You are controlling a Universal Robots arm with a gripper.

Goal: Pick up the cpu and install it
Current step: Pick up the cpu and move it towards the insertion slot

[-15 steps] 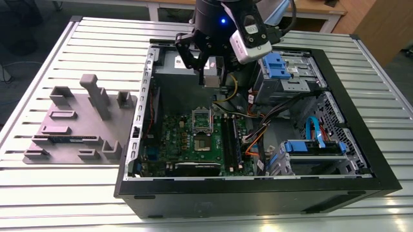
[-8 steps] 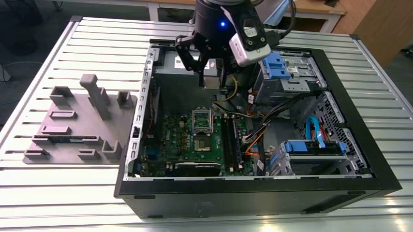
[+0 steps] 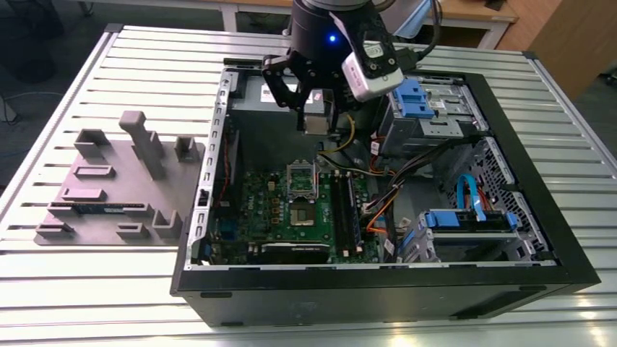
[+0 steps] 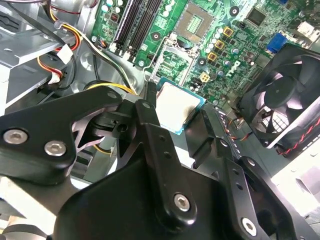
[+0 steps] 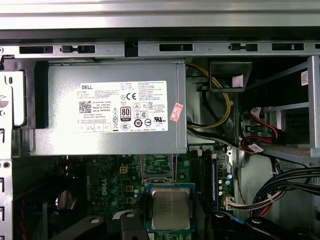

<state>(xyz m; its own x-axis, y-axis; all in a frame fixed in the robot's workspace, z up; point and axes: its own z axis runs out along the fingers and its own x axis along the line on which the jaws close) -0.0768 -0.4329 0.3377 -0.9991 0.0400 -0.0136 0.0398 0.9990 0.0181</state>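
- Hand [image 4: 176,111]: pinching the cpu [image 5: 171,207] by two opposite edges
- cpu: silver top showing, held clear above the green motherboard [image 3: 279,217], apart from the socket [image 4: 197,20], near the grey power supply [image 5: 110,115]
- Computer case [image 3: 386,289]: open, lying on the slatted tabletop [image 3: 115,289]
- Grey fixture block [image 3: 106,195]: beside the case, at the exterior view's left
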